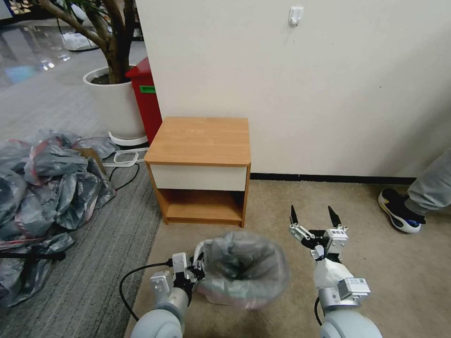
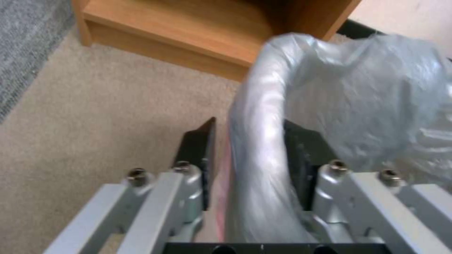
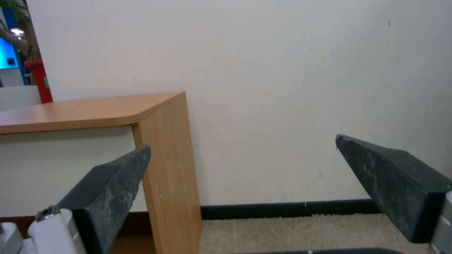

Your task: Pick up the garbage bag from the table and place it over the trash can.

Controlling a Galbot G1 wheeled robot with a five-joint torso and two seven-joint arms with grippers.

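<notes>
bare table [image 1: 199, 140] up top, garbage bag [image 1: 244, 267] already draped over the trash can on the carpet. left gripper [image 2: 249, 158] opening around the bag-wrapped rim, right gripper [image 1: 314, 218] spread wide, idle (nothing between). might drag the liner off if yanked away.

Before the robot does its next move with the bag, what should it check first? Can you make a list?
1. Garbage bag off the table: ok.
2. Bag opened over the trash can: ok, it drapes the rim.
3. Left gripper at the bagged rim, one of its fingers outside, the other inside: ok.
4. Bag pulled down evenly all around: cannot tell, the far side is hidden.
5. Right gripper open and apart from the bag: ok.
</notes>
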